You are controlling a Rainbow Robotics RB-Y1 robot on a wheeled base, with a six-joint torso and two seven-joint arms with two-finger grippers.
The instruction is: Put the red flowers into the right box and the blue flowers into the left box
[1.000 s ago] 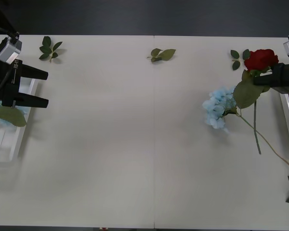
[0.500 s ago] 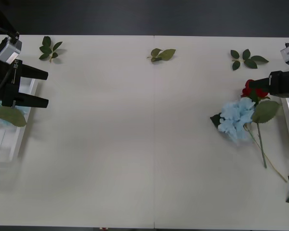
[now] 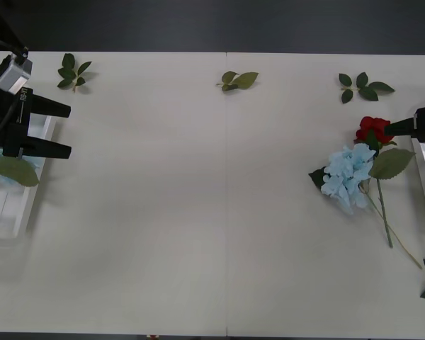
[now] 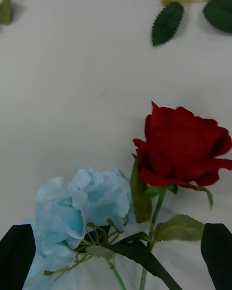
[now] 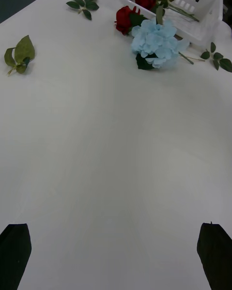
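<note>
A white table [image 3: 198,212] holds 1 red rose [image 3: 372,129] and 1 pale-blue hydrangea [image 3: 347,177] near its right end. The rose bloom sits just beside the hydrangea head on the far side, and their stems cross toward the near right edge. The right box [image 3: 423,170] is just right of the hydrangea; the left wrist view shows red blooms already inside it, too crowded to count.

The right gripper [image 3: 393,127] is level with the rose, between the bloom and the right box. Its 2 black fingers are spread wide and hold nothing; in its wrist view they flank the rose stem and leaves.

The left gripper [image 3: 60,129] is well apart from the hydrangea, at the table's left end over the left box [image 3: 28,191], fingers apart and empty. A broad leaf and a trace of blue show in that box.

To do this step well, the right gripper should probably close low on the rose stem only, clear of the hydrangea's stem and leaves, so that the blue flower is not dragged along.

3 loose leaf sprigs [image 3: 239,79] lie along the far edge.
</note>
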